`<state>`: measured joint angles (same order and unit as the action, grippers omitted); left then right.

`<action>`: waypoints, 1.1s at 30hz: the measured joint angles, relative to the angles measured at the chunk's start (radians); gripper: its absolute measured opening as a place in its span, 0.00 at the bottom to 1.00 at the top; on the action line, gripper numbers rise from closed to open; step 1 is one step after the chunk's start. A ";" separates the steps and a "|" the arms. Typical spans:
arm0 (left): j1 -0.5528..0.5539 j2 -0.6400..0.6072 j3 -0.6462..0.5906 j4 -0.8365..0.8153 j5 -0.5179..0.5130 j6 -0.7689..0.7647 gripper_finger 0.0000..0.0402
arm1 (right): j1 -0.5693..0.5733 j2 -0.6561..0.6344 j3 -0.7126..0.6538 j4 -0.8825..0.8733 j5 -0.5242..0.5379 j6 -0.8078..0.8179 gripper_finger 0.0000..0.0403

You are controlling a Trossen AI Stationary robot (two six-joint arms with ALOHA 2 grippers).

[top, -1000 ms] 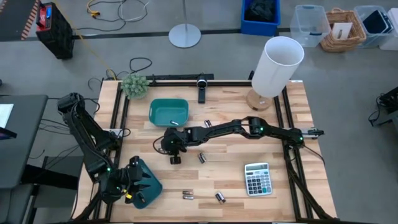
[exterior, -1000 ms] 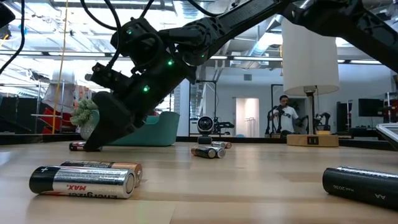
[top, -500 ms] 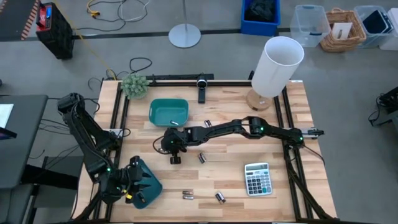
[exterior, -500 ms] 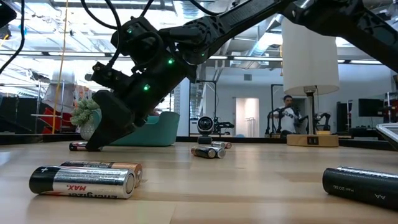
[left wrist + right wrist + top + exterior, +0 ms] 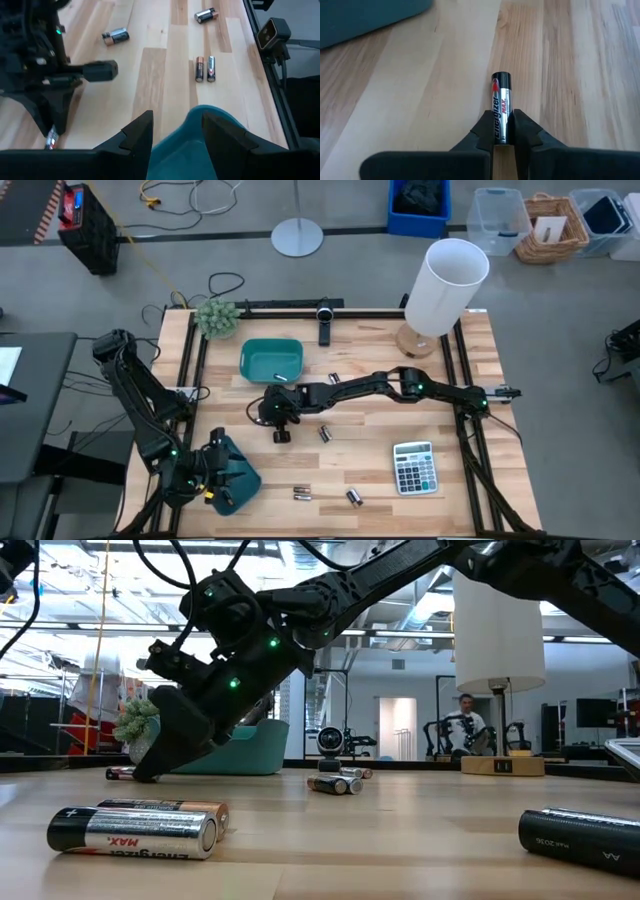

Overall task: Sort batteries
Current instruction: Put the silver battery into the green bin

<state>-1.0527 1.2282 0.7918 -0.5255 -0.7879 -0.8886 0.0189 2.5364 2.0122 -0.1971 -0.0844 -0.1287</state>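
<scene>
Silver and black, with a red chevron and printed lettering, a slim cylindrical battery (image 5: 500,107) lies on the pale wooden plank table (image 5: 420,410), pinched lengthwise between the dark fingers of the right gripper (image 5: 502,131), which is clamped on it near the table's middle, just in front of the teal rounded-rectangle plastic tray (image 5: 271,359). Other small metallic cylinders lie scattered on the boards: a pair side by side (image 5: 302,493) near the front edge, another pair just beside them, two (image 5: 324,433) by the right arm's forearm, and one (image 5: 334,378) behind it; from overhead a pale sliver inside the tray may be another, though it is too small to be sure. Counted, that makes at least eight clear batteries. A grey calculator (image 5: 414,468) with white keys sits at the front right. The left gripper (image 5: 172,131) waits at the table's front left corner, its fingers parted above a smooth teal tray (image 5: 233,480).
</scene>
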 joint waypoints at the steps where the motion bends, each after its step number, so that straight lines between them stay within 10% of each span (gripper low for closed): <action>1: 0.000 0.000 0.000 -0.001 -0.003 0.006 0.40 | 0.000 -0.002 -0.001 0.002 0.000 -0.001 0.12; 33: 0.000 0.001 0.000 -0.038 -0.141 0.008 0.40 | -0.192 -0.321 0.001 -0.148 -0.001 -0.189 0.12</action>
<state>-1.0527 1.2289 0.7914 -0.5632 -0.9293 -0.8804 -0.1733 2.2157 2.0132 -0.3446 -0.0849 -0.3177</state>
